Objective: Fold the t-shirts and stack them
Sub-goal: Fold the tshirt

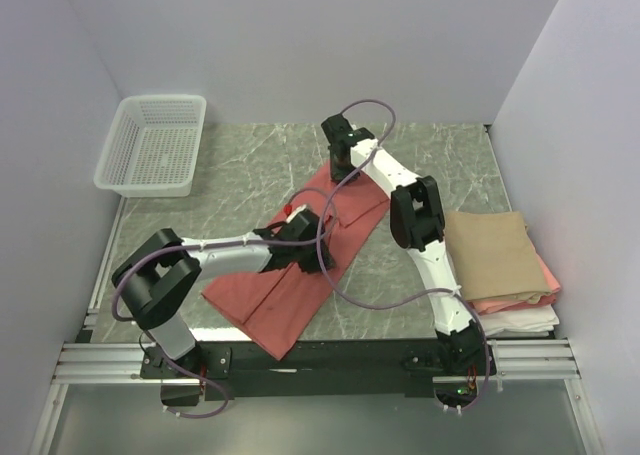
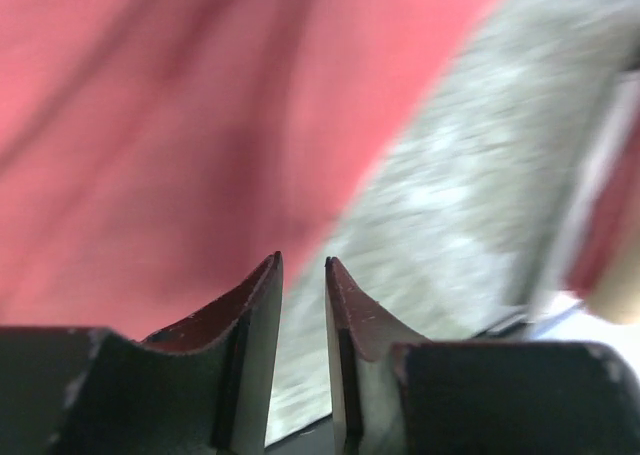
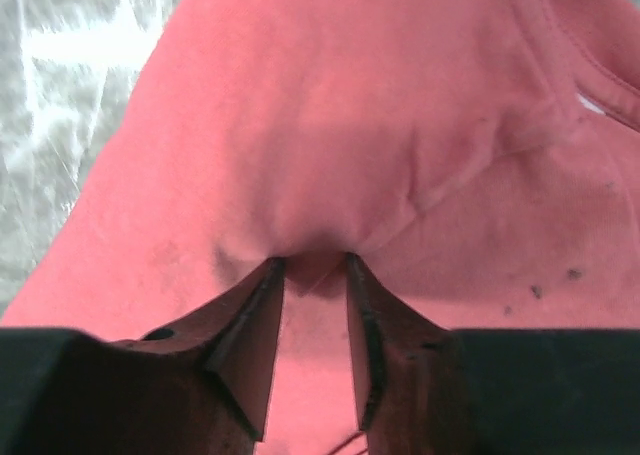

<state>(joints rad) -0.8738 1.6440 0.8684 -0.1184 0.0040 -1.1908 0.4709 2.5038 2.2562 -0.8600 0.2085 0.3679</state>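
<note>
Nearest the arm bases, the salmon-red short-sleeved cloth t-shirt (image 1: 285, 310) lies as a long diagonal band on the grey marble-patterned table (image 1: 420, 275). Its near end is close to the front edge and its far end is near the table's back edge. The left gripper (image 2: 302, 265) hovers over the band's middle, its jaws a narrow slit apart with nothing between them. At the far end, the right gripper (image 3: 310, 265) is opening to let go of a small pucker of the red cloth just beside the collar seam. The step in hand appears to be folding the band across its length. To do it well, the right gripper should catch every layer in its pinch and lift only enough to clear the cloth below. It should then carry the far end straight along the band so the side edges line up. The left gripper could press at the fold line to stop the lower half sliding. The shirt looks soft and mostly flat, with its sides turned in, a long crease down its length and a few dark specks near the collar. To the right, well apart, a folded tan t-shirt (image 1: 490, 250) tops a pink t-shirt (image 1: 545, 280) and a white t-shirt (image 1: 525, 320). Farthest back, at the left, sits a white plastic mesh basket (image 1: 150, 145).
</note>
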